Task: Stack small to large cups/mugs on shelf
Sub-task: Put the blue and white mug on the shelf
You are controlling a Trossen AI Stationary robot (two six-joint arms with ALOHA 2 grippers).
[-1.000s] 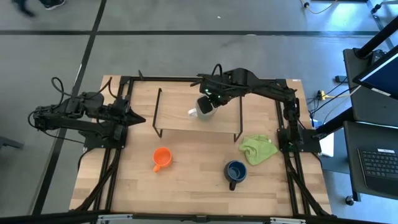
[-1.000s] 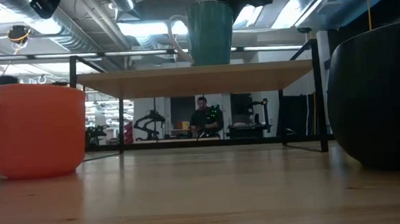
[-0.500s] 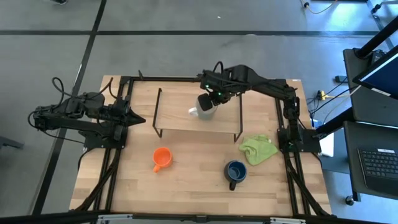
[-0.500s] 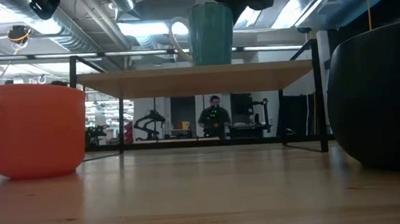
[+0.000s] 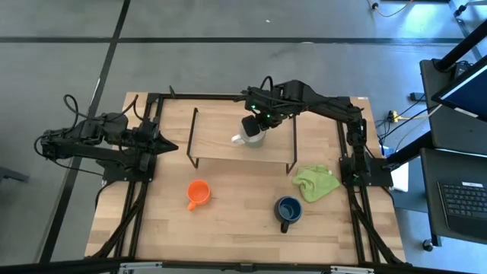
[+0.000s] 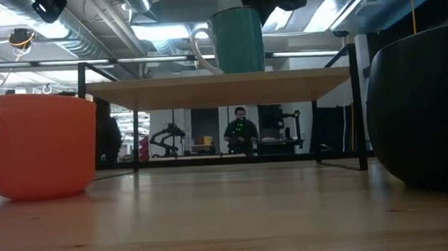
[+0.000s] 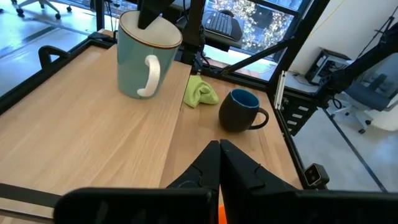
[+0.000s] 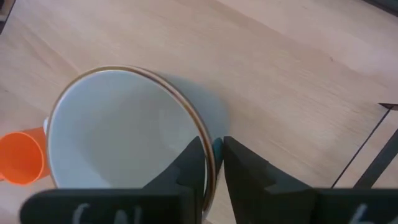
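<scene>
From where I'm sitting, nearest the front edge of the table [image 5: 228, 228] in the overhead shot is the dark blue mug [image 5: 288, 211], lower right of the frame, handle pointing toward the bottom. Just up and right of it lies the green cloth [image 5: 316, 183], close by but not touching. The orange mug [image 5: 198, 193] sits left of centre, well apart from the blue one. In the low camera the orange mug fills the left side and the blue one bulks up at the right edge.

Further back is the shelf [image 5: 242, 135], the raised wooden board on thin black legs. The teal mug [image 5: 250, 134] stands upright on top of it, right of the board's middle, handle facing frame left. The right gripper [image 5: 257, 122] is directly over it. Its wrist camera shows one finger inside the rim and one outside, straddling the mug wall with a sliver of gap, so I'd call it slightly parted rather than clamped.

The left gripper [image 5: 163, 144] is parked at the left edge of the table, fingers pressed together with nothing between them.
</scene>
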